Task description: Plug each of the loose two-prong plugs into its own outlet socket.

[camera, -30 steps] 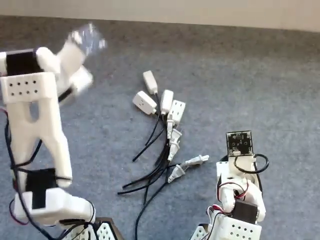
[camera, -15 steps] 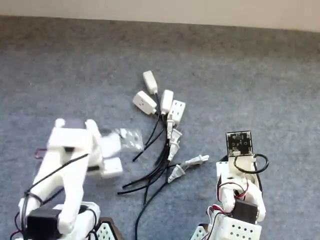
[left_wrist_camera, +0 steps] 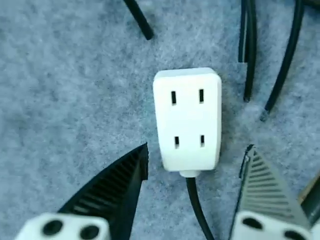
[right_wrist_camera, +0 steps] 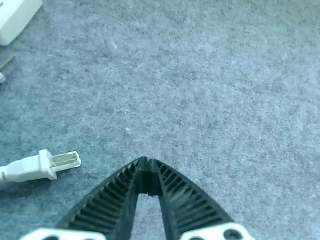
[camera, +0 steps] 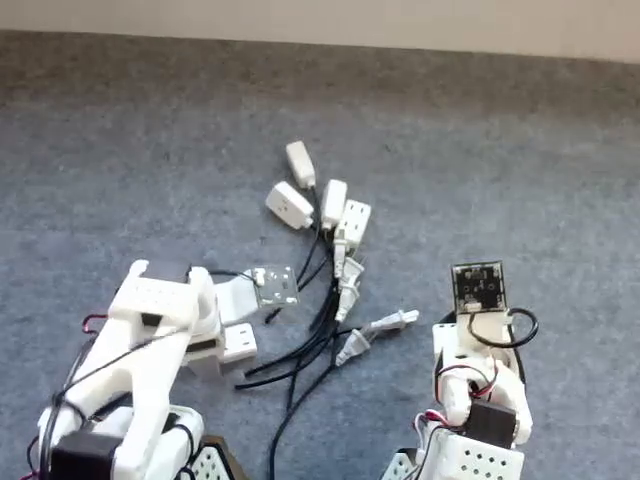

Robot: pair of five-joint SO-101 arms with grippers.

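Four white socket blocks (camera: pixel 333 200) lie fanned out in the middle of the grey carpet (camera: pixel 520 160). Their black cords (camera: pixel 310 350) trail back toward the arms in a tangle that hides where each one ends. The loose plugs (camera: pixel 348 295) lie among those cords, just nearer the arms. One plug (camera: pixel 395 320) sits a little off to the side, with its prongs turned toward the right arm (camera: pixel 478 390).

From above, I can tell that the left arm (camera: pixel 150 330) is over a fifth block, apart from those four. It is bent low and forward, with its wrist at the edge of the cord tangle.

Its wrist camera shows one socket block (left_wrist_camera: pixel 187 120) lying face up with two pairs of slots. The left gripper (left_wrist_camera: pixel 195 150) has its jaws spread wide, one tip on each side of the cord end, and neither seems to touch the block.

The right arm is folded back near its base. The right gripper (right_wrist_camera: pixel 146 164) has its jaws pressed together on nothing, above bare carpet. A plug (right_wrist_camera: pixel 50 164) lies just beside it, brass prongs showing. The corner of a white block (right_wrist_camera: pixel 15 17) is cut off at the edge of that view.
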